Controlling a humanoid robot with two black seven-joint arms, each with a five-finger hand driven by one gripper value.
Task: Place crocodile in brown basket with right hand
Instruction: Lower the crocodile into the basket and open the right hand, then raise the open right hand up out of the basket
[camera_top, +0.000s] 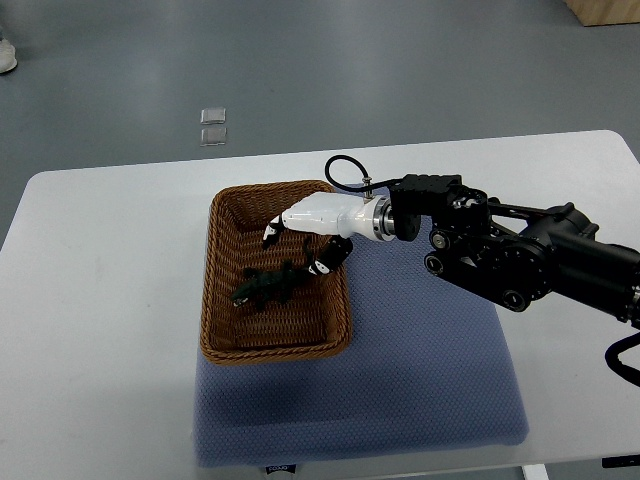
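The right robot hand (300, 240) hangs over the brown basket (224, 325), fingers loosely spread, holding nothing. Just below its fingertips the dark toy crocodile (268, 287) lies on the basket floor. It looks small, light, probably soft or rubbery; its narrow midbody offers the best pinch.

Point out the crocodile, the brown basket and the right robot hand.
crocodile (268, 287), top view, on the middle of its dark body.
brown basket (277, 349), top view, on the near woven rim.
right robot hand (315, 222), top view, on the white back of the hand, above the basket.
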